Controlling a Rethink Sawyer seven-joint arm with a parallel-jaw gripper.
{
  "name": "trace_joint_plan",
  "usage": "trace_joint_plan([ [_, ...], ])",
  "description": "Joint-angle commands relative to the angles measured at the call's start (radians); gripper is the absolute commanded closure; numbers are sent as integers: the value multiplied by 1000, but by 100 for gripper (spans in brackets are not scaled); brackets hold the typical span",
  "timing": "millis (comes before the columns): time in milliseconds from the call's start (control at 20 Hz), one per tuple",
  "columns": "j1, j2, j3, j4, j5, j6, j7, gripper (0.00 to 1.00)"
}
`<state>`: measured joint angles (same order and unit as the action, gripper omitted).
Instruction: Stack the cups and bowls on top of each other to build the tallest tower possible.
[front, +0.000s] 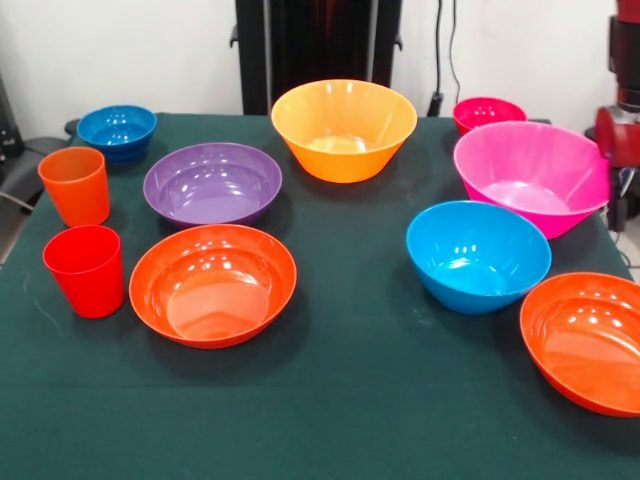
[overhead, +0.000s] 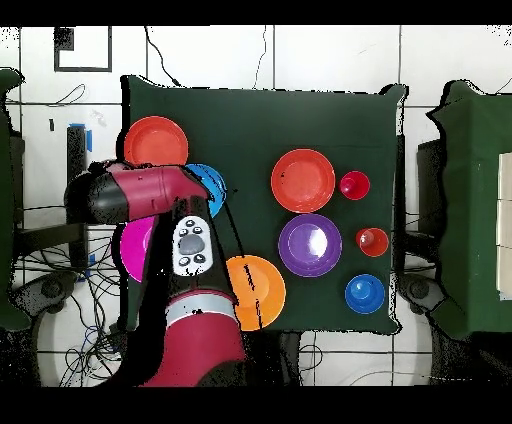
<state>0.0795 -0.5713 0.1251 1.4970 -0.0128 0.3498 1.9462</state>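
The large pink bowl (front: 530, 175) sits upright at your right on the green bench (front: 350, 420), empty, with the small pink-red bowl (front: 488, 113) just behind it and a blue bowl (front: 478, 255) just in front. You'll see every other bowl and both cups, orange (front: 75, 185) and red (front: 85, 270), standing apart and empty, nothing nested. The arm (overhead: 150, 192) hangs over the pink bowl, but its pincer is hidden, so you cannot tell whether it is apart or together.

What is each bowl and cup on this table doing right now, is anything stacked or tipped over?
Large pink bowl: upright, empty.
Yellow-orange bowl: upright, empty.
Purple bowl: upright, empty.
Larger blue bowl: upright, empty.
Orange cup: upright, unstacked.
Red cup: upright, unstacked.
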Motion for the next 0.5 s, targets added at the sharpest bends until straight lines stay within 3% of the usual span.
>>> trace_joint_plan([
  [50,45,132,-50,-157,57,65,189,0],
  [500,44,151,-115,-307,93,156,157,0],
])
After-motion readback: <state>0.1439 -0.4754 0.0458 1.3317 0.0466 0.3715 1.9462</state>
